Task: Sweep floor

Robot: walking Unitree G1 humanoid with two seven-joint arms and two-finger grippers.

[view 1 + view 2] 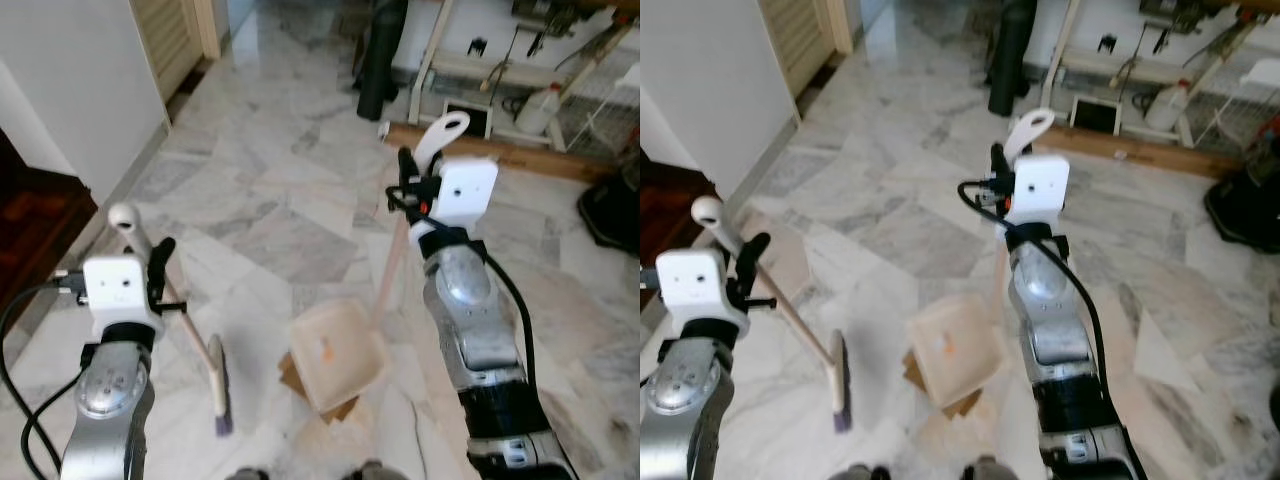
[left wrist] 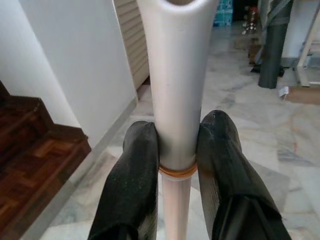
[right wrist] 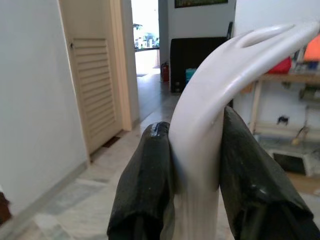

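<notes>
My left gripper (image 1: 158, 262) is shut on the white top of a broom handle (image 2: 175, 75). The pale stick slants down to the broom head (image 1: 220, 392), which rests on the marble floor. My right gripper (image 1: 408, 185) is shut on the curved white grip of a dustpan handle (image 3: 210, 100). Its long stick runs down to the pale peach dustpan (image 1: 335, 355) lying on the floor between my arms. Brown scraps (image 1: 338, 410) lie at the dustpan's near edge, partly under it.
On the left stand a white wall corner (image 1: 80, 90), a louvered door (image 1: 165, 35) and a dark wooden floor (image 1: 30, 230). Ahead are a dark upright bag (image 1: 380, 60), a wooden plank (image 1: 500, 155) and a white shelf frame (image 1: 440, 60). A black object (image 1: 610, 210) sits at the right.
</notes>
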